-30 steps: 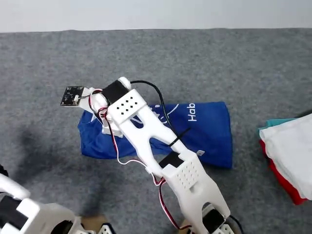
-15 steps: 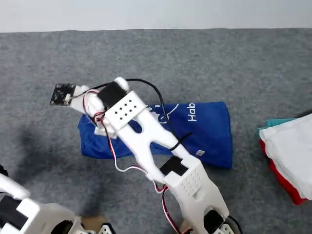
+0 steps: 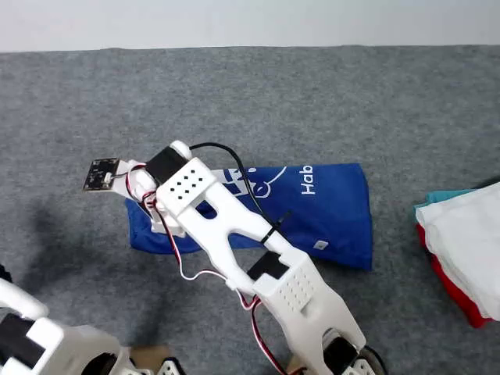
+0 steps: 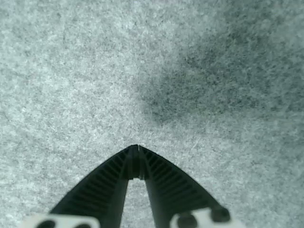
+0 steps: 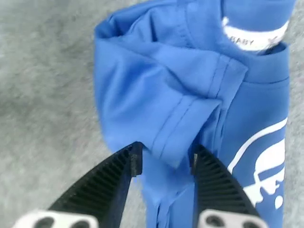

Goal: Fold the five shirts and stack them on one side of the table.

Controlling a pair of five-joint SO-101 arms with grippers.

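Observation:
A blue shirt with white print lies folded into a long band in the middle of the grey felt table. My right gripper is down at the shirt's left end. In the right wrist view the blue shirt is bunched, and my right gripper stands open with a stitched sleeve hem between its black fingers. My left gripper is shut on nothing over bare grey felt.
A stack of folded shirts, white over teal and red, sits at the right edge of the table. The left arm's white base is at the front left corner. Bare felt lies behind and left of the blue shirt.
The right arm's wrist has swung left and then toward the front, coming down over the left end of the blue shirt. The shirt and the stack have not moved.

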